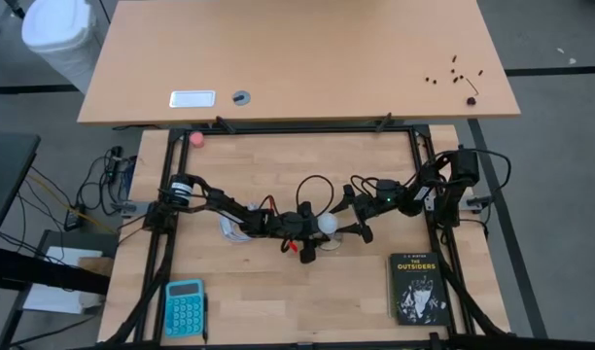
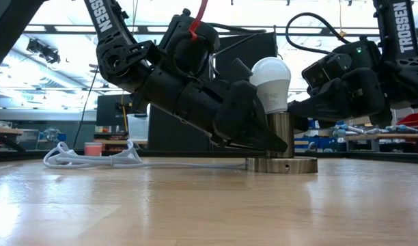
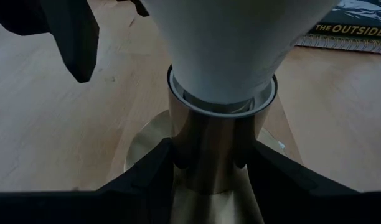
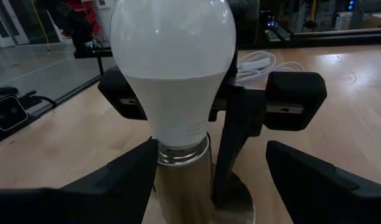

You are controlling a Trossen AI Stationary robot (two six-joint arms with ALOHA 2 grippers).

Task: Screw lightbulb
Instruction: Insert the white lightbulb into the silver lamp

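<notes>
1. Bulb stands upright in the metal socket mid-bench — screw base down in the collar.
2. My left claw is clamped on the socket post, just under the bulb.
3. My right claw sits at the bulb's neck, fingers apart — one either side, not gripping.
4. White cord trails off the socket base; book and calculator lie well apart.
</notes>
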